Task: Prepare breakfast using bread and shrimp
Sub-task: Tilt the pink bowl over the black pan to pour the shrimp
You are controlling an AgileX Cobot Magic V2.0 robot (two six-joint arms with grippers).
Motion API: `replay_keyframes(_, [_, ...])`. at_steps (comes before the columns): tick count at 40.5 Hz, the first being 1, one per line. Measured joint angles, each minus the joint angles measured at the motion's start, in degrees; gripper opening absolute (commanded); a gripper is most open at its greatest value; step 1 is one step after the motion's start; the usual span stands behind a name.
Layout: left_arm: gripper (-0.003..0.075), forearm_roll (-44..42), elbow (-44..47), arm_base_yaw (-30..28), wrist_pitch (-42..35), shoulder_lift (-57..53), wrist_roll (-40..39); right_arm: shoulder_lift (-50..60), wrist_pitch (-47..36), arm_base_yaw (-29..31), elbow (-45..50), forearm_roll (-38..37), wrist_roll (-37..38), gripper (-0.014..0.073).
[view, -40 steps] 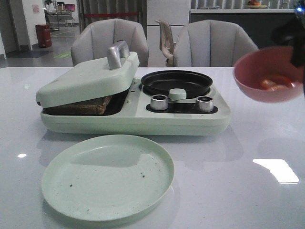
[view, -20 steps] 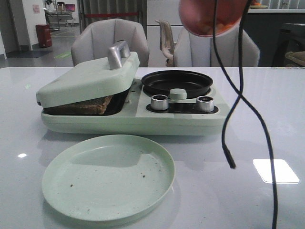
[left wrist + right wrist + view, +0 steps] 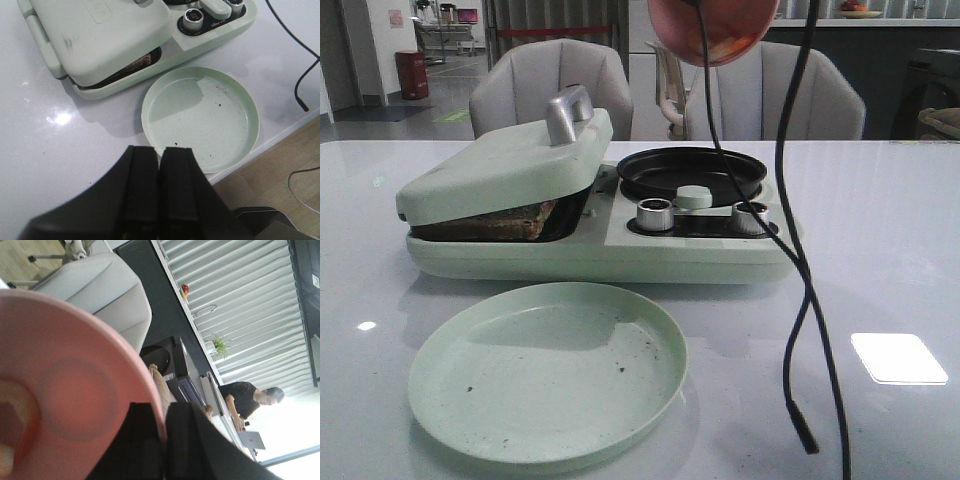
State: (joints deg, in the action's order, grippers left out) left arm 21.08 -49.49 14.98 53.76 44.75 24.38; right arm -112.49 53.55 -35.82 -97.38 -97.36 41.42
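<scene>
Two jaws on the right gripper are pinched on the rim of the pink bowl, one finger inside the wall and one outside, so the whole bowl hangs off a thin edge grip. It's tipped steeply, high up at roughly 12 o'clock over the black pan in the front view. The shrimp is lying in the bowl's bottom, well off to the 9 o'clock side of the jaws in the wrist view, not touched by them at all.

What worries me: with that much tilt, the shrimp could slide out early and bounce off the pan rim onto the table, or land on the knobs. A rim pinch like this could also let the bowl rotate or slip. There's a loose black cable dangling right in front of the cooker too, which looks like it could snag.

Over on the other side, the left gripper has its fingers nearly closed, hovering near the green plate. The bread is sandwiched under the press lid, at about 9 o'clock from the pan.
</scene>
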Motion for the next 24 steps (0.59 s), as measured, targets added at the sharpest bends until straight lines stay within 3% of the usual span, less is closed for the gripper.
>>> replay_keyframes(6, [0.0101, 0.00, 0.00, 0.00, 0.00, 0.00, 0.00, -0.36, 1.73, 0.00, -2.38, 0.00, -0.07, 0.0043])
replay_keyframes(16, [0.0101, 0.00, 0.00, 0.00, 0.00, 0.00, 0.00, -0.36, 3.00, 0.00, -7.13, 0.00, -8.37, 0.0043])
replay_keyframes(24, [0.0101, 0.00, 0.00, 0.00, 0.00, 0.00, 0.00, -0.36, 2.78, 0.00, -10.57, 0.00, -10.16, 0.0043])
